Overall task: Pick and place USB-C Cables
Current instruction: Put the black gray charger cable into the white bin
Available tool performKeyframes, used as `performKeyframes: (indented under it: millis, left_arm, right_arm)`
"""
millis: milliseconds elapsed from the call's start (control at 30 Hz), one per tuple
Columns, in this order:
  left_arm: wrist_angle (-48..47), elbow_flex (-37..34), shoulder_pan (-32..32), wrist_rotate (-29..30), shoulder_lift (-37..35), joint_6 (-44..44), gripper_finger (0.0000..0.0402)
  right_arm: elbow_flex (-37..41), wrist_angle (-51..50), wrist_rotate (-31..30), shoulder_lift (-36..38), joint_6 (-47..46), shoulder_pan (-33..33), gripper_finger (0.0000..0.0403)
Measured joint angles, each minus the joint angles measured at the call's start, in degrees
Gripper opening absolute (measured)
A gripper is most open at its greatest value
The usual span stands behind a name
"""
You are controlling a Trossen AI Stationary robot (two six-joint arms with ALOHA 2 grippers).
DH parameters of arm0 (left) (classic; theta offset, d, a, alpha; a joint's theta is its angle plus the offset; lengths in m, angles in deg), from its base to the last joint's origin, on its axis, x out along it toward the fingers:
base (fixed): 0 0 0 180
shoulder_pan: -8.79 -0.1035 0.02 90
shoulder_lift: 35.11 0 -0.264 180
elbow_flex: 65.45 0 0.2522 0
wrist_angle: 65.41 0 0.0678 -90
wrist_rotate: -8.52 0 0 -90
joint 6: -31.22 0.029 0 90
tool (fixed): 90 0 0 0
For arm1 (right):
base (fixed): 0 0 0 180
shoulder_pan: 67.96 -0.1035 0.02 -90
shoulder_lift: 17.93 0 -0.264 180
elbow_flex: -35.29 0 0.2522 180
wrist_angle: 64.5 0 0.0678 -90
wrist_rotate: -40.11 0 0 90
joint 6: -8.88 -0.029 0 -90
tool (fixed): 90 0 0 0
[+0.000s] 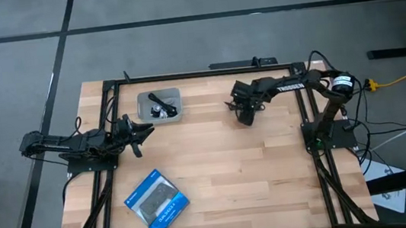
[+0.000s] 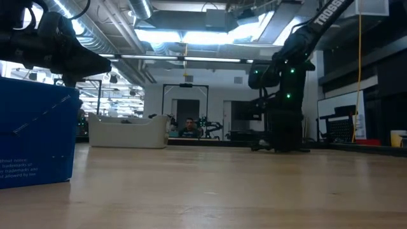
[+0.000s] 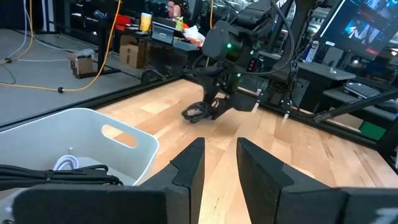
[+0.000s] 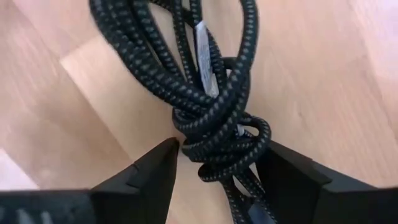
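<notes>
My right gripper (image 1: 243, 115) is over the far middle of the table, shut on a black braided cable coil (image 4: 205, 93). The left wrist view shows that coil (image 3: 195, 113) hanging under the gripper, close to the wood. A white bin (image 1: 141, 99) at the far left holds other small cables (image 1: 160, 109). One whitish cable (image 3: 65, 163) shows inside it in the left wrist view. My left gripper (image 1: 143, 128) is open and idle just left of the bin, with its fingers (image 3: 186, 165) pointing across the table. My right gripper pinches the black cable coil at its wrapped, knotted waist (image 4: 217, 146) between the two fingers, one on each side. The fingers slant down from the table's right side. The coil's loops spread out beyond the fingertips. I cannot tell whether its lower end touches the table.
A blue-and-black flat box (image 1: 157, 202) lies near the table's near left corner and fills the left of the low view (image 2: 35, 137). A long yellow cable (image 1: 405, 72) runs off the table at the right. Bare wood lies between the bin and the right gripper.
</notes>
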Motion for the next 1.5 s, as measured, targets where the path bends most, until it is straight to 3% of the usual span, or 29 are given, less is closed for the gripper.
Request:
performKeyframes:
  millis: [167, 300, 400, 533, 600, 800, 1033, 1500]
  left_arm:
    - [0.01, 0.02, 0.0, 0.14, 0.02, 0.38, 0.0086]
    - [0.03, 0.0, 0.0, 1.38, 0.02, 0.44, 0.0086]
    - [0.06, 0.0, 0.0, 1.35, 0.02, 0.42, 0.0086]
    - [0.06, 0.0, 0.0, 1.21, 0.02, 0.42, 0.0086]
    - [0.06, 0.0, 0.0, 1.21, 0.02, 0.44, 0.0086]
    - [0.06, 0.0, 0.0, 1.19, 0.02, 0.44, 0.0086]
    - [0.06, 0.0, 0.0, 1.15, 0.02, 0.46, 0.0086]
    - [0.06, 0.0, 0.0, 1.06, 0.02, 1.71, 0.0086]
  right_arm:
    - [-0.64, 11.14, -0.45, -0.52, -6.75, -0.33, 0.0215]
    - [-2.63, 17.71, 5.36, -0.5, -10.56, -0.49, 0.0191]
    - [-4.14, 17.01, 5.19, -0.54, -9.48, -0.55, 0.0137]
    - [-5.04, 15.83, 4.37, -0.59, -7.66, -0.47, 0.0033]
    - [-5.37, 15.54, 4.38, -0.59, -6.31, -0.74, 0.0011]
    - [-8.79, 15.81, 5.94, -0.59, -4.19, -1.9, 0.0034]
    - [-12.07, 20.78, 14.43, -0.59, 4.75, -4.53, 0.0037]
    - [-11.87, 27.24, 10.93, -1.29, 6.23, -6.04, 0.0037]
